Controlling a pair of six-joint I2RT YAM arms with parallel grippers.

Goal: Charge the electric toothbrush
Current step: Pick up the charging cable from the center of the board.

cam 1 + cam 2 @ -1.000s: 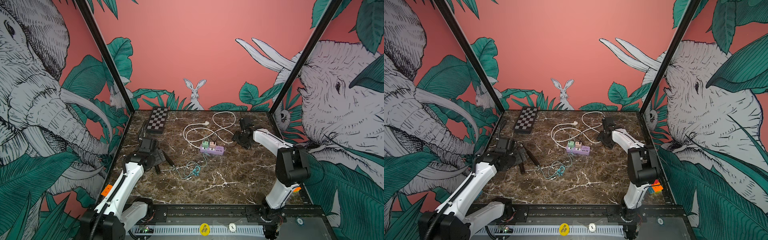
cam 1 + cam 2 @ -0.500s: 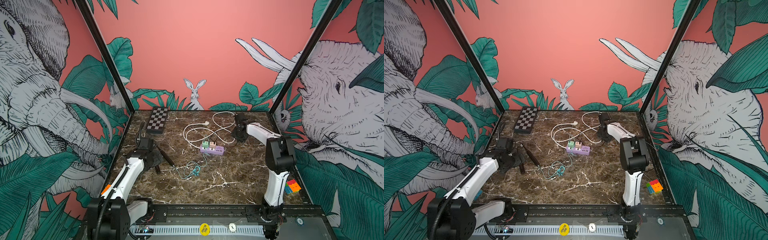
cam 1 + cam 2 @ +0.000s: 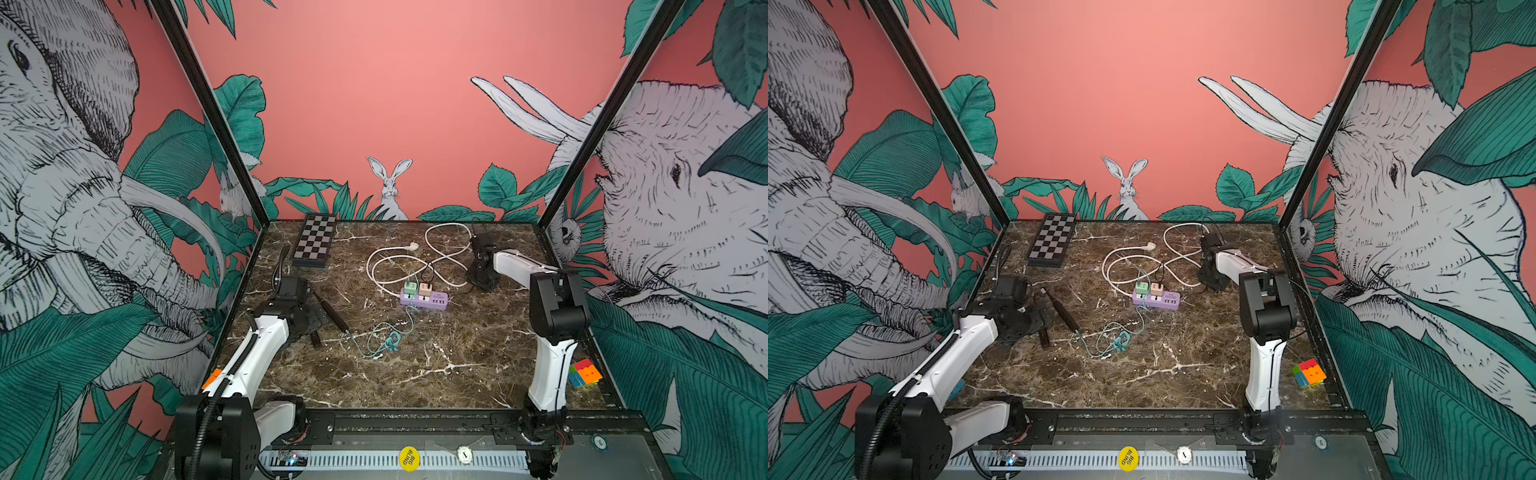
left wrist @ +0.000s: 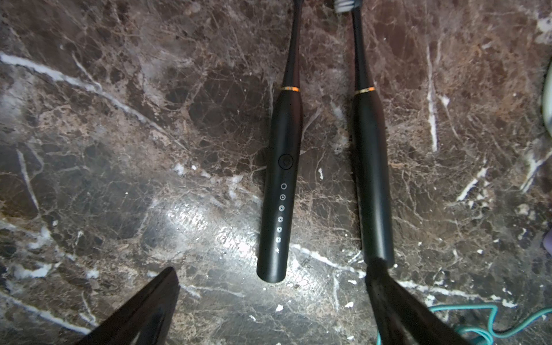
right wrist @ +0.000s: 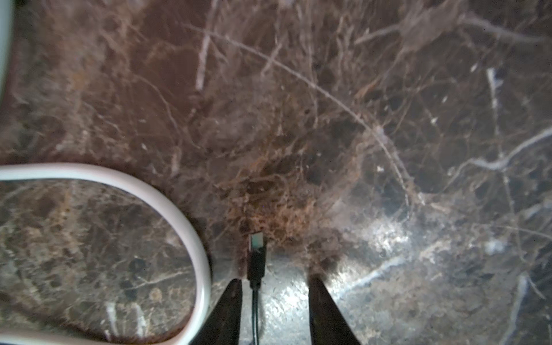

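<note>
Two slim black toothbrushes lie side by side on the brown, white-veined marble table (image 3: pixel 415 374). They are left of centre, in front of the chessboard (image 3: pixel 313 241). Both are smooth matte cylinders that taper to thin necks, each with a gold ring at the joint.

The buttoned brush (image 4: pixel 280 179) lies face up. It shows a round button, a row of small ring marks and a lightning sign, with no readable words. The plain brush (image 4: pixel 373 179) has pale bristles at its far end. Their long axes run nearly parallel. In a top view the plain brush (image 3: pixel 331 311) lies diagonally, head toward the back left and base toward the thin teal cable (image 3: pixel 386 340).

The left claw (image 4: pixel 274 264) is spread wide over the base ends and holds nothing. One finger (image 4: pixel 397 304) overlaps the plain brush's base, but contact cannot be told.

The right claw (image 5: pixel 275 280) is at the back right with only a narrow gap. A black plug (image 5: pixel 256 263) with a metal tip lies between its fingers, unpinched, beside a glossy white cord (image 5: pixel 191 227).

A boxy purple strip (image 3: pixel 424 298) sits mid-table. A yellow disc (image 3: pixel 409 458) on the front rail reads "BIG BLIND".
</note>
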